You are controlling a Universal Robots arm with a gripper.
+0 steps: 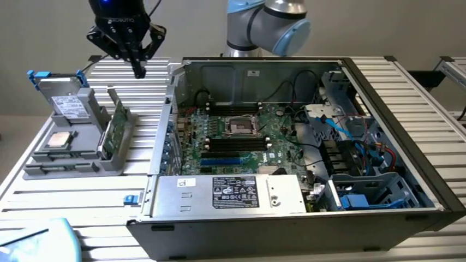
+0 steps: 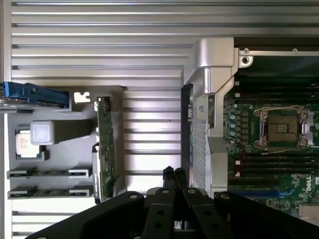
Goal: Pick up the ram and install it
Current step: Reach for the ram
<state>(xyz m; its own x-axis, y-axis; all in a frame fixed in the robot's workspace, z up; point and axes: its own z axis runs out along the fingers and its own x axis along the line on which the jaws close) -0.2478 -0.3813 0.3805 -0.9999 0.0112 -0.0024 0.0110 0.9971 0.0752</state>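
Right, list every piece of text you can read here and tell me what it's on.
"ROBOTIQ": white letters on the black body of the gripper.
"DELL": faint white print on the motherboard, probably but not certainly.
Too small to read: the sticker on the power supply and the label on the hard drive.

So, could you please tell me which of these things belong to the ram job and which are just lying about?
For the job: ram, motherboard memory slots, gripper.
Lying about: processor chip, hard drive, green card, power supply.
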